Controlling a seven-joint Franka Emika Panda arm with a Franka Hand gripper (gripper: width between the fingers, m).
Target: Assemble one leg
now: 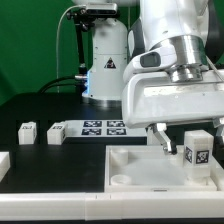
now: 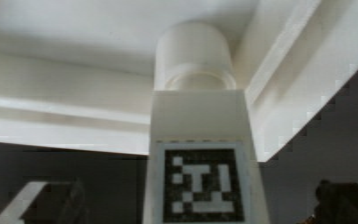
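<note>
No legible lettering or numbers. A fiducial tag stands on the leg (image 1: 197,150). Several tags sit on the marker board (image 1: 98,128). Behind that board, a black triangular sign (image 1: 106,66) marks the robot base (image 1: 105,45).

The black bench (image 1: 60,165) carries the marker board (image 1: 100,127) toward its back. Just to the exterior view's left of the board lie a small white leg (image 1: 56,133) and a second leg (image 1: 27,131), near each other but apart. Nearer the camera lies the large white tray piece (image 1: 140,168), and another white part (image 1: 3,162) is cut off at the exterior view's left edge.

small white leg (image 1: 196,150), upright, tag showing
</note>
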